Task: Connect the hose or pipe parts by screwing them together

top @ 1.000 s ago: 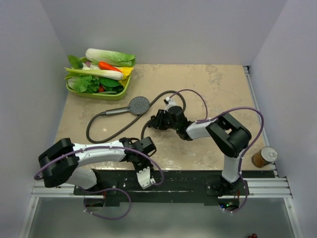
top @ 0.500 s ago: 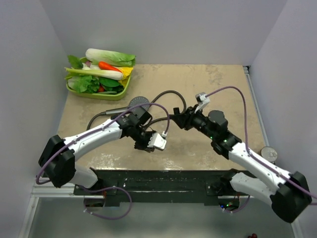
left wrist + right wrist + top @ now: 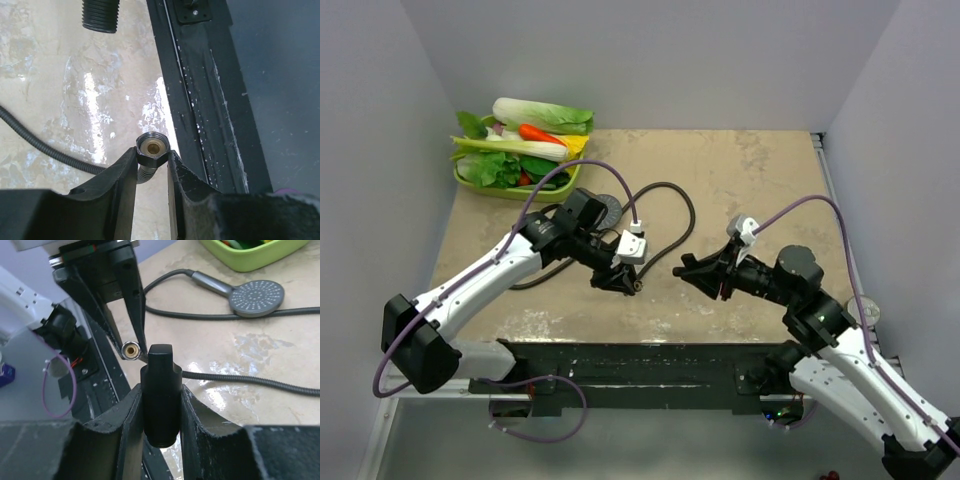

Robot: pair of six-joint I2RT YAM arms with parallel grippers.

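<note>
Top view, parts: the left pincer [image 3: 620, 278] and right pincer [image 3: 686, 269] face each other above the desk [image 3: 760, 180], near but apart. The shower head [image 3: 610, 212] lies behind the left arm, half hidden.
Top view, surroundings: a vegetable tray [image 3: 545, 195] sits far left and a can [image 3: 865, 312] beside the right edge, neither in the way.
Left wrist, grip: the narrow pincer clamps the nut [image 3: 152, 149] on the end of the hose [image 3: 40, 145]. The threaded fitting [image 3: 100, 15] is ahead, off to the left, not touching.
Right wrist, grip: the narrow pincer holds the fitting by its body, with the nut just beyond it.
Progress: both pieces are in hand; lining up and screwing remain.
Obstacle: nothing lies between them, though hose slack may tug.
</note>
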